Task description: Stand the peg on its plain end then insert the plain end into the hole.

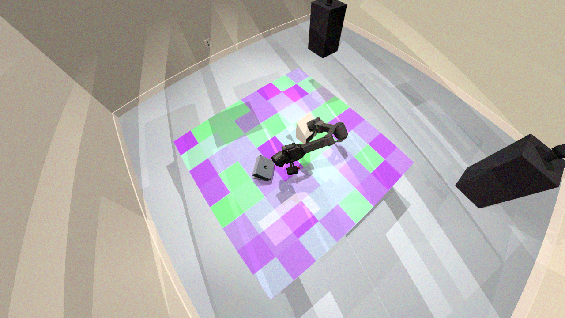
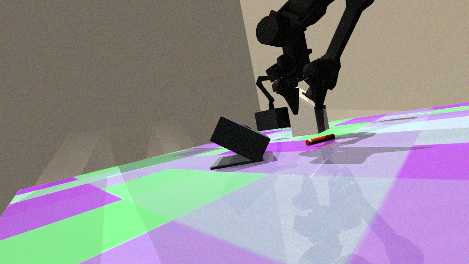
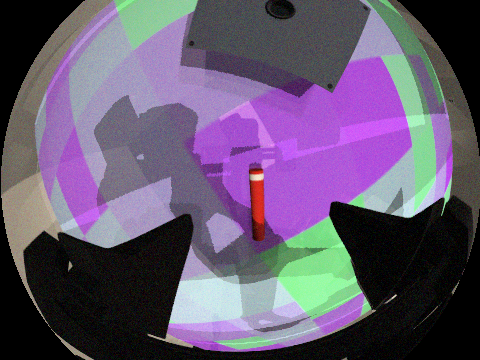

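The red peg [image 2: 320, 139] [image 3: 257, 201] lies on its side on the tiled table; only a bit of its red [image 1: 298, 168] shows in the top view. Its white-banded end points toward the sloped panel, its plain end toward the robot's base. The grey sloped panel [image 1: 261, 172] [image 2: 239, 138] [image 3: 270, 52] stands beyond the peg. Its one hole [image 1: 265, 167] [image 3: 280, 9] looks empty and dark. My gripper [image 2: 308, 112] [image 3: 264, 216] is open and empty, pointing down above the peg. In the wrist view the peg lies between the two fingers' lines, with its banded end farther forward.
A pale wedge-shaped block [image 1: 303, 127] [image 2: 305, 119] stands by the arm's base, behind the peg. Dark pedestals [image 1: 327, 31] [image 1: 509, 176] stand off the tiled table. A black box [image 2: 272, 118] with a thin arm is in the background.
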Controlling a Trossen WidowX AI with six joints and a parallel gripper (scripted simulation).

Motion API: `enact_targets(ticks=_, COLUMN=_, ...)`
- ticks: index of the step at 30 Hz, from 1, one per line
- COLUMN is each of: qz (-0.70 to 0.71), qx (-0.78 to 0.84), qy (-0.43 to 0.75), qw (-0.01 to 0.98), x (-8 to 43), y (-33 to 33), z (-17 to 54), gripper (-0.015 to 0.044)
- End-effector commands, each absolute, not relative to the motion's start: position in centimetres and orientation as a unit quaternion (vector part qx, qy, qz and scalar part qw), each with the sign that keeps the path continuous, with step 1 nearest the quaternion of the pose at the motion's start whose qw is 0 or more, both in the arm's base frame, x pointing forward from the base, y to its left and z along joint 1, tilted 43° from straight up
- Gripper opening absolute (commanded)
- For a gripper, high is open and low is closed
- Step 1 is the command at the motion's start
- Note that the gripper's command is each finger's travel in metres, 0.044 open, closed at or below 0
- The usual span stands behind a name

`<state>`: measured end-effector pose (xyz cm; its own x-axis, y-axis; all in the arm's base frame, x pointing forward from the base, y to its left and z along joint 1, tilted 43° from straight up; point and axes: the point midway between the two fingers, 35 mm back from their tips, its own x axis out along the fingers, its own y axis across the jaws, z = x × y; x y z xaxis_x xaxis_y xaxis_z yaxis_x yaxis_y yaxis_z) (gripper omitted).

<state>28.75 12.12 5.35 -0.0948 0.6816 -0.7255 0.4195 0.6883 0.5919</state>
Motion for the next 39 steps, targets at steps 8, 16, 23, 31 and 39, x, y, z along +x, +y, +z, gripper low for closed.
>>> enact_targets(ticks=8, qz=0.114, qx=0.374, qy=0.733, qw=0.557, x=28.8, y=13.3, z=3.9, gripper=0.044)
enact_targets(ticks=16, qz=0.114, qx=0.374, qy=0.733, qw=0.557, x=28.7, y=14.2, z=2.9, gripper=0.044)
enact_targets(ticks=23, qz=0.114, qx=0.374, qy=0.733, qw=0.557, x=28.6, y=14.9, z=2.1, gripper=0.044)
enact_targets(ticks=31, qz=0.115, qx=0.374, qy=0.733, qw=0.557, x=28.4, y=15.8, z=1.2, gripper=0.044)
enact_targets(ticks=39, qz=0.116, qx=0.375, qy=0.733, qw=0.556, x=28.1, y=16.7, z=0.3, gripper=0.044)
